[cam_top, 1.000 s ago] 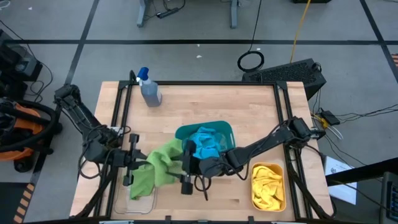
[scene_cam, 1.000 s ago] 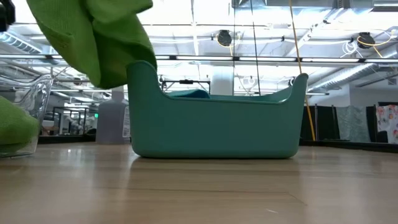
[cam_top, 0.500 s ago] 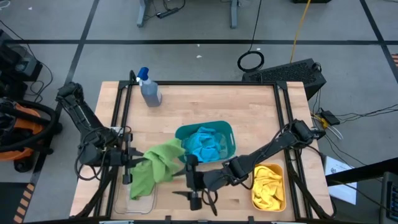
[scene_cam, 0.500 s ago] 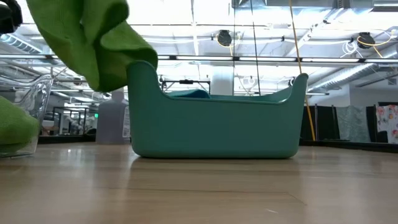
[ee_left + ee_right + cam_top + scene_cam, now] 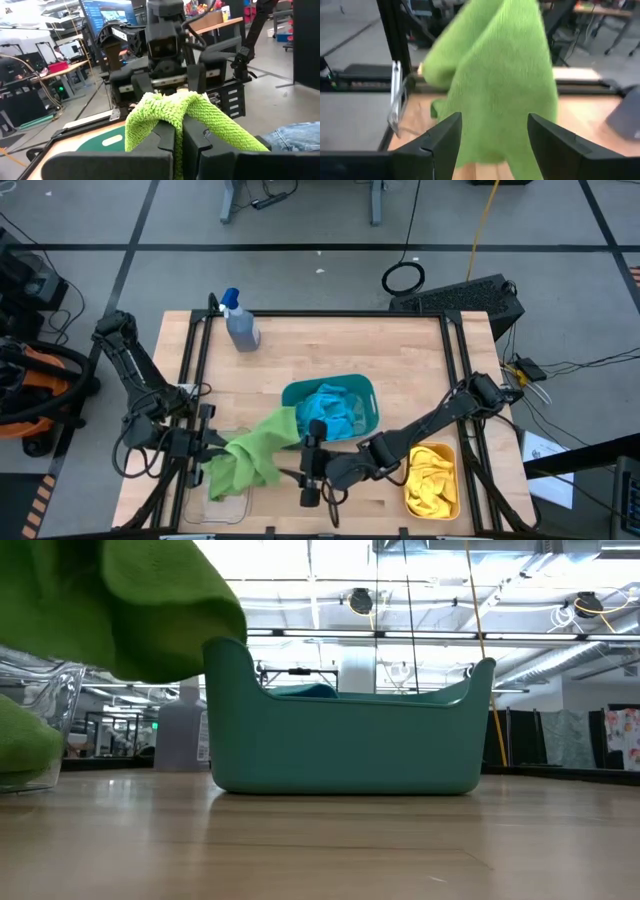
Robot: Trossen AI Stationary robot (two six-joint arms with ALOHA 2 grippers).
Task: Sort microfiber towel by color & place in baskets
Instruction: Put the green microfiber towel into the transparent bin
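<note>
My left gripper is shut on a lime green towel above the clear basket at the near left. The towel fills the low view's upper left, clear of the table. A second green towel lies in the clear basket. My right gripper is open and empty just right of the held towel, which hangs in front of its fingers. The teal basket holds blue towels. The orange basket holds yellow towels. My left gripper pinches a bunched fold of the green towel between its two fingers. The fingers come about level from the table's left. The cloth drapes over both fingertips and hangs slack toward the teal basket, clear of the table top.
A grey spray bottle with a blue top stands at the far left of the table. The teal basket stands mid-table. Black frame rails run along the table's left and right sides. Bare wood lies at the far right.
My left gripper has moved toward the table's near edge with the green towel, which has shifted near and left over the clear basket. My right gripper has drawn back toward the near edge, away from the teal basket.
</note>
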